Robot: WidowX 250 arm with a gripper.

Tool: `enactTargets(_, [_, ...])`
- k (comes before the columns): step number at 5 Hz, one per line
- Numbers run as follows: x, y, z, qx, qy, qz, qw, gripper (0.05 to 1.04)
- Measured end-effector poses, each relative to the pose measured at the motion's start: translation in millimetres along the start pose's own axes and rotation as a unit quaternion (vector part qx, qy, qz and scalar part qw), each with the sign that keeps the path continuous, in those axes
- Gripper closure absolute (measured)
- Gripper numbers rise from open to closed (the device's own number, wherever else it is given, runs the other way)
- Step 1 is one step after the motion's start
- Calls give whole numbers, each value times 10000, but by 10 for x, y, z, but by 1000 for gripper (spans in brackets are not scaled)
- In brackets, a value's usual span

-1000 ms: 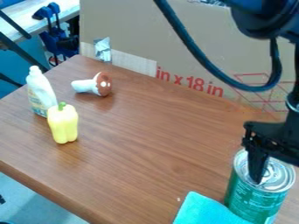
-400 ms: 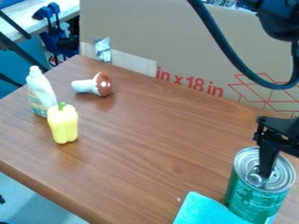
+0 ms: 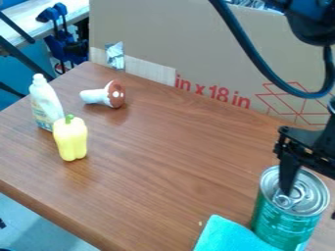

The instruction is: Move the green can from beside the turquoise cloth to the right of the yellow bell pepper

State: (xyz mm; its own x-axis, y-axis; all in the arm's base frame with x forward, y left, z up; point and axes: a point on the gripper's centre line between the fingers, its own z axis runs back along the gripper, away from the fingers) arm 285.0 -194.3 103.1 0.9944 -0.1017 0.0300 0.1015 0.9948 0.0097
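At the right edge, the black gripper point(image 3: 310, 203) hangs over a green can point(image 3: 285, 221) with a silver lid and pull ring. It is open: one finger point(image 3: 288, 171) is over the left part of the lid, and a dark tip shows at the frame's edge right of the can. Whether the finger touches the lid, I cannot tell. A teal cloth point(image 3: 229, 236) lies against the can's lower left side.
On the left of the wooden table point(image 3: 163, 162) stand a white bottle point(image 3: 44, 103) and a yellow pepper point(image 3: 70, 139) close together. A toy mushroom point(image 3: 105, 95) with a brown, white-spotted cap lies behind them. A cardboard box point(image 3: 196, 54) walls off the table's back.
The gripper first shifted right over the can, then came back left, with its near finger now slightly higher. The can, cloth and other objects have stayed in place.
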Motion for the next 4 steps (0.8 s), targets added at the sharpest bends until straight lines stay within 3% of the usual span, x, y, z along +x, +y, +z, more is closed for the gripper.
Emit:
enactTargets(1, [48,255,-16,176,168,258,9994,82])
enactTargets(4, [342,1062,-32,299,336,757,9961,83])
